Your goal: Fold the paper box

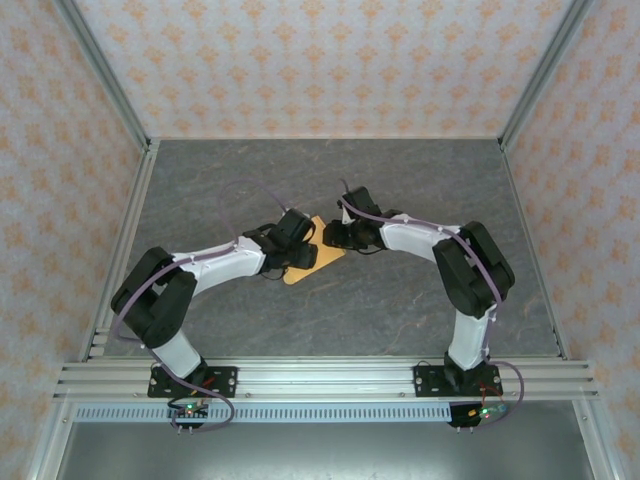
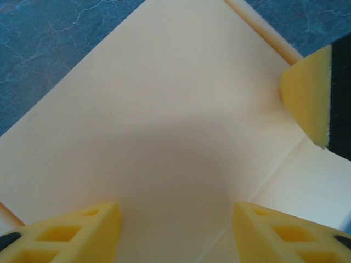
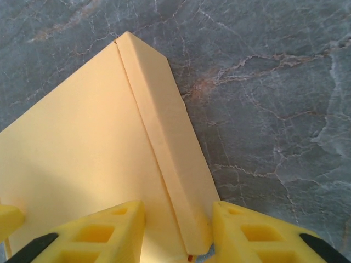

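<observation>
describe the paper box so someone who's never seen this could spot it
On the grey marbled table, look at the middle, where the left gripper and right gripper meet. The paper box lies beneath them: light orange-tan cardboard with one folded edge, warm-coloured against the grey stone.

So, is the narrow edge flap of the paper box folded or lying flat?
Folded: on the paper box the narrow flap is bent along its crease, raised above the main panel.

L arm [image 1: 215, 262] & R arm [image 1: 425, 238] elbows out, wrists meeting mid-frame in top view; L gripper [image 2: 175, 211] & R gripper [image 3: 178, 208] point down, jaws apart.
</observation>
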{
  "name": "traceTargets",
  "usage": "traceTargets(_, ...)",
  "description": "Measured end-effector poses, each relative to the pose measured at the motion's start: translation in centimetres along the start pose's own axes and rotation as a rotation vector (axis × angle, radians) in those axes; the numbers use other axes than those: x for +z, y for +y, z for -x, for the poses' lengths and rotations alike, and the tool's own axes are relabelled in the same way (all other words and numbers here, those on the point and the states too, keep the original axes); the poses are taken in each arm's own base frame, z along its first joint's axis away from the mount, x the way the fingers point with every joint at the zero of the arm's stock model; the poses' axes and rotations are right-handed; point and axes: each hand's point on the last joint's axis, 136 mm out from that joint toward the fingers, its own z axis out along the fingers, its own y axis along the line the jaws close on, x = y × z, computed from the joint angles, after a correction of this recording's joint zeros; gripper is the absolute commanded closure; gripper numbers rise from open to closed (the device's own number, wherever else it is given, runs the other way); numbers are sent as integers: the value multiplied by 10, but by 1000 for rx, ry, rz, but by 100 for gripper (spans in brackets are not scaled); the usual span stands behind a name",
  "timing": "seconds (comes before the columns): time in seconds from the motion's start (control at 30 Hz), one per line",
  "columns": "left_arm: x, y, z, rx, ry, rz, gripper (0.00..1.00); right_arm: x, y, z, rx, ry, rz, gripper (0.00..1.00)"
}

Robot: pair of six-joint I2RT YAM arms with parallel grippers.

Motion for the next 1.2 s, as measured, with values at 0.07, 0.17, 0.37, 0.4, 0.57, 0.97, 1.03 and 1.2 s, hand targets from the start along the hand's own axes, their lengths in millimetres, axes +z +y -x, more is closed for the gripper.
traceTargets(0.07,0,1,2,-1,-10,6,43,0,1,3,-1,-9,4,68)
traceTargets(0.17,1,1,3,-1,-12,10,43,3,1,6,-9,-16,4,68)
traceTargets(0.37,-4,0,6,-3,-22,3,35,0,0,10,-47,-12,-26,59)
traceTargets(0.4,-8,0,7,-3,-24,2,33,-2,-1,11,-55,-11,-36,58)
traceTargets(0.57,-36,-1,28,-18,-87,-21,29,-33,5,20,-77,-58,-59,55)
traceTargets(0.97,-38,54,68,-77,-72,-12,25,-72,13,-55,105,-117,80,43)
traceTargets(1.03,-28,60,64,-69,-29,-18,25,-59,17,-67,152,-99,110,41)
traceTargets(1.2,-4,74,49,-64,77,-35,25,-38,26,-67,259,-113,181,44)
